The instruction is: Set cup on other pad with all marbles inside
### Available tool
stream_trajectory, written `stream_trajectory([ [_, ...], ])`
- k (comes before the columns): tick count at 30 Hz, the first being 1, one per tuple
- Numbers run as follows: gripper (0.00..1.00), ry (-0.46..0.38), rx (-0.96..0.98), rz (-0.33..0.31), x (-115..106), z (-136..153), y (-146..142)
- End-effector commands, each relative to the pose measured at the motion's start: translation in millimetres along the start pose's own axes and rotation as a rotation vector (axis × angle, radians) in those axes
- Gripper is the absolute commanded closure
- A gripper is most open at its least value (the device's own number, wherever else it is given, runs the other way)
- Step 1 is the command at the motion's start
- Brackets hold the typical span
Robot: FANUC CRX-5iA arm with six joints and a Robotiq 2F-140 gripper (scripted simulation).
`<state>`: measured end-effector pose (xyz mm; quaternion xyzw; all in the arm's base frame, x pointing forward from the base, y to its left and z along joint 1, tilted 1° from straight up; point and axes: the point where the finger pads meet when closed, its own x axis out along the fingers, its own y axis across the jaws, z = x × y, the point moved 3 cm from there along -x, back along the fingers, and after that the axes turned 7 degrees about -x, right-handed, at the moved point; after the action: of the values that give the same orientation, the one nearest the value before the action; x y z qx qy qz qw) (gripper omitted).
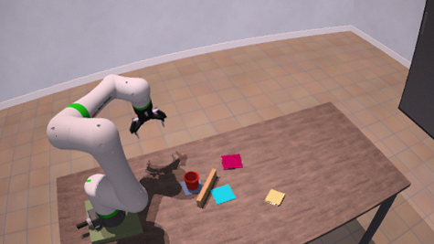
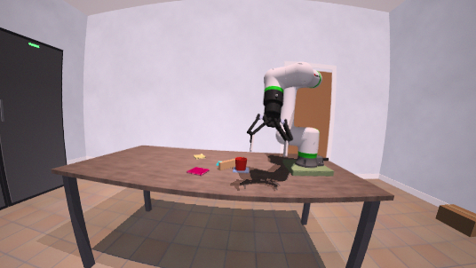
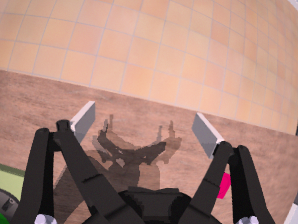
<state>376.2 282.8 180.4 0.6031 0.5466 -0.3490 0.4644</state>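
Observation:
A red cup (image 1: 192,180) stands upright on a grey-blue pad (image 1: 189,187) on the table; it also shows in the exterior view (image 2: 241,163). Its inside is too small to tell. A wooden rail (image 1: 206,188) lies just right of the cup. A cyan pad (image 1: 223,194) lies on the rail's far side. My gripper (image 1: 148,121) is open and empty, high above the table and left behind the cup; it also shows in the exterior view (image 2: 267,134). In the wrist view the spread fingers frame bare table and their own shadow.
A magenta pad (image 1: 232,161) lies behind the rail and a yellow pad (image 1: 274,197) lies to the right. My arm's base (image 1: 113,226) sits on a green plate at the table's left. A dark cabinet (image 1: 432,60) stands at the far right.

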Motion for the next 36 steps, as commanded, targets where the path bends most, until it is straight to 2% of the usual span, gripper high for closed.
stream_trajectory([
  [1, 0.0, 0.0, 0.0, 0.0, 0, 0, 0],
  [17, 0.0, 0.0, 0.0, 0.0, 0, 0, 0],
  [18, 1.0, 0.0, 0.0, 0.0, 0, 0, 0],
  [23, 1.0, -0.018, 0.098, 0.001, -1, 12, 6],
  [27, 1.0, -0.067, 0.368, 0.008, -2, 44, 21],
  [30, 1.0, -0.084, 0.464, 0.012, -3, 56, 25],
  [31, 1.0, -0.103, 0.569, 0.018, -4, 69, 30],
  [34, 1.0, -0.103, 0.569, 0.018, -4, 69, 30],
  [36, 1.0, -0.143, 0.803, 0.036, -7, 99, 39],
])
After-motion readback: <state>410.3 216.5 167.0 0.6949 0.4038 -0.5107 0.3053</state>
